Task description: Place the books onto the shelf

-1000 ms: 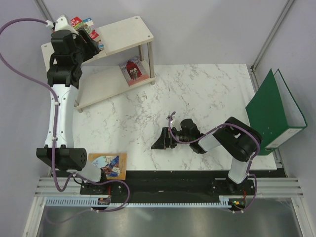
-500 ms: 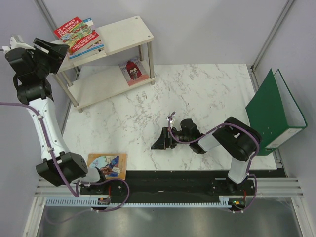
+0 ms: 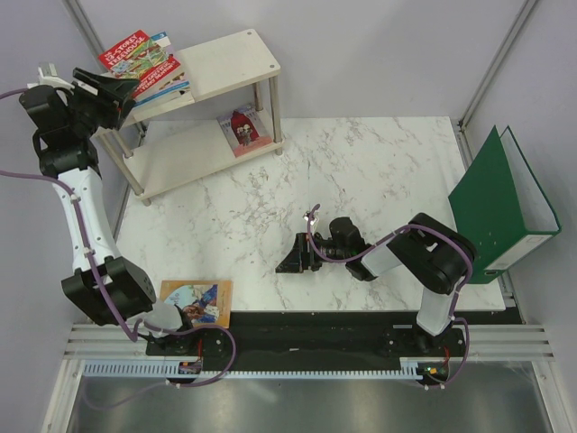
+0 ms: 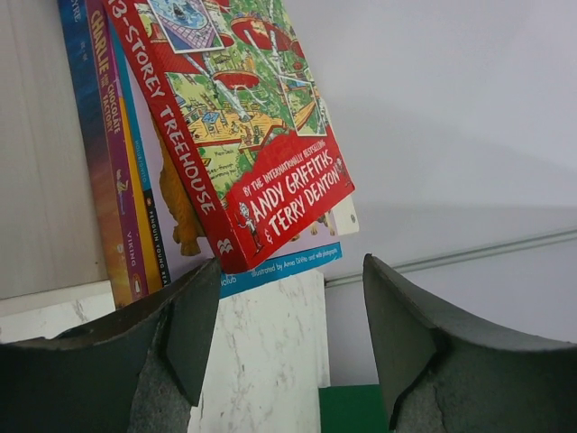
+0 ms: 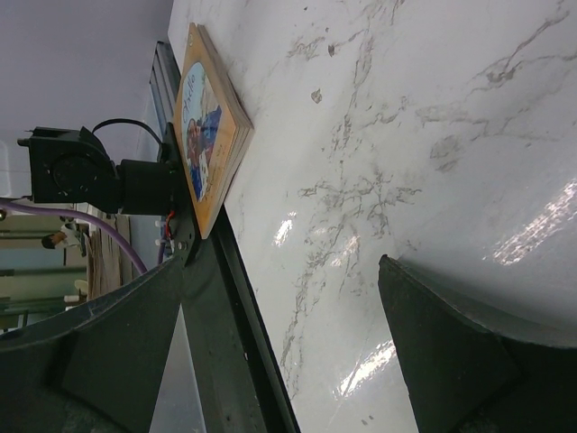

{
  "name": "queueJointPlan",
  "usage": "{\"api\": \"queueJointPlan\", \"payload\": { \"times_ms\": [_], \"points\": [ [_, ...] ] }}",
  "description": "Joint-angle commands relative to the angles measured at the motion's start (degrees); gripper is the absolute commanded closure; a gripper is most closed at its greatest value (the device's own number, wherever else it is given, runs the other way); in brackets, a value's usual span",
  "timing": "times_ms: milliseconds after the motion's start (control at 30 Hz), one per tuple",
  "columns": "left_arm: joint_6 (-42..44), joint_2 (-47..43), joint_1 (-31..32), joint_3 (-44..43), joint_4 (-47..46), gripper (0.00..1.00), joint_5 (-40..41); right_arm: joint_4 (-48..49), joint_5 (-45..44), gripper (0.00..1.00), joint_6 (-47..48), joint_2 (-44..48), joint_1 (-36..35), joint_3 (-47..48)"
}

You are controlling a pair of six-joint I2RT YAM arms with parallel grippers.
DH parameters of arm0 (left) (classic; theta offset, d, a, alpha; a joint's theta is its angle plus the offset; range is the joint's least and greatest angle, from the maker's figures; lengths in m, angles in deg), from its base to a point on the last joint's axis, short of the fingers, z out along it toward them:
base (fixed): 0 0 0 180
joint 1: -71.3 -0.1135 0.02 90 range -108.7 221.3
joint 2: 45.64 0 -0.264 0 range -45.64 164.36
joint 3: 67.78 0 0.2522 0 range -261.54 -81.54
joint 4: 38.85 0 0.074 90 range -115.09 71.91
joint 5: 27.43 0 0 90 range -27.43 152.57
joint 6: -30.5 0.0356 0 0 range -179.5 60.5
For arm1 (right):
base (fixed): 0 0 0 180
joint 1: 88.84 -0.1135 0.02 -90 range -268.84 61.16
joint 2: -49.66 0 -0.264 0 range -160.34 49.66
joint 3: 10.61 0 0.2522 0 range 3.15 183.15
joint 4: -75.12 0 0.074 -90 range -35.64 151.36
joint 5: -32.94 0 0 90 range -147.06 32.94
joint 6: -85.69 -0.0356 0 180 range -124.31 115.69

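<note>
A stack of books [image 3: 144, 65] lies on the left end of the shelf's top board [image 3: 236, 56], the red "Treehouse" book [image 4: 236, 135] uppermost and overhanging the edge. Another book [image 3: 243, 128] lies flat on the lower board [image 3: 180, 158]. An orange-brown book with a blue picture [image 3: 196, 302] lies flat at the table's near-left edge, also seen in the right wrist view [image 5: 212, 135]. My left gripper [image 3: 117, 90] hovers open just left of the stack, its jaws [image 4: 288, 334] empty below the red book's corner. My right gripper [image 3: 287, 255] rests open and empty low over the table's middle [image 5: 279, 343].
A large green ring binder [image 3: 496, 203] stands at the table's right edge. The shelf's thin metal legs [image 3: 275, 113] stand on the marble tabletop [image 3: 379, 171]. A purple cable loops beside the left arm near the wall.
My left gripper has let go of the books and drawn back to the left off the stack, leaving them on the top board. The right arm has not moved.
</note>
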Motion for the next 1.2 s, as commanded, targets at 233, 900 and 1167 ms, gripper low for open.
{"api": "queueJointPlan", "payload": {
  "times_ms": [233,900,1167],
  "points": [
    [7.8,-2.1,1.3,-2.6,11.0,0.28,6.4,-12.5,-2.6,0.02,1.8,-4.9,-0.4,-2.0],
    [14.2,3.2,10.7,-11.1,15.7,0.29,18.5,-12.4,-2.4,0.02,1.7,-5.4,-0.4,-1.9],
    [14.5,2.7,10.7,-11.5,15.7,0.29,24.2,-12.4,-2.4,0.02,1.7,-5.2,-0.4,-1.9]
  ]
}}
